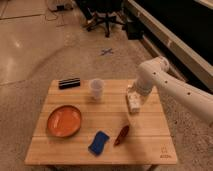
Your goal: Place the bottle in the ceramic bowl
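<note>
A small white bottle [133, 103] lies on its side on the right part of the wooden table [150, 145]. An orange ceramic bowl [64, 121] sits at the table's left, empty. My gripper [135, 94] is at the end of the white arm, well above the table and over the bottle's far end. The arm reaches in from the right and hides part of the gripper.
A clear plastic cup [96, 89] stands upright at the back middle. A black rectangular object [70, 82] lies at the back left. A blue sponge [99, 142] and a red chili-like item [121, 135] lie near the front. An office chair [106, 15] stands on the floor behind.
</note>
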